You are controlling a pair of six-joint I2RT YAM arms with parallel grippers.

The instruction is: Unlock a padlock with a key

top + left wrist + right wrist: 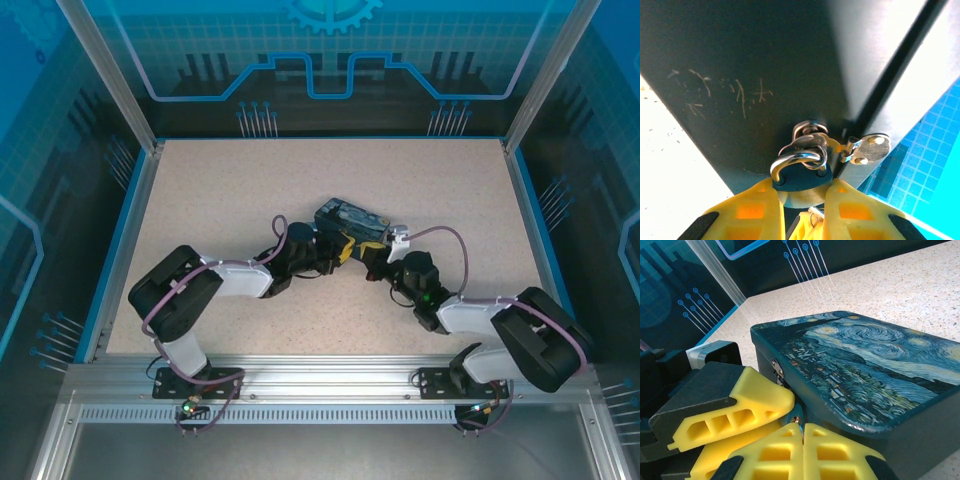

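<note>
The padlock (pixel 801 180), with a dark blue body and silver shackle, hangs from the hasp on the front wall of the swirl-printed tin (pixel 865 365). My left gripper (pixel 802 192) is shut on the padlock's body, one yellow finger on each side. In the right wrist view the padlock's underside with its keyhole (pixel 796 420) shows just beyond my right gripper (pixel 802 429). That gripper is shut on the key (pixel 800 430), a thin sliver between the fingertips pointing at the keyhole. From above, both grippers (pixel 343 250) (pixel 372 258) meet at the tin's near side.
The tin (pixel 350 215) lies mid-table, its dark scratched front wall (pixel 740 60) close to the left wrist camera. My left gripper's yellow fingers (pixel 740 400) crowd the space left of the right gripper. Speckled tabletop (pixel 230 190) surrounds the tin, bounded by blue walls.
</note>
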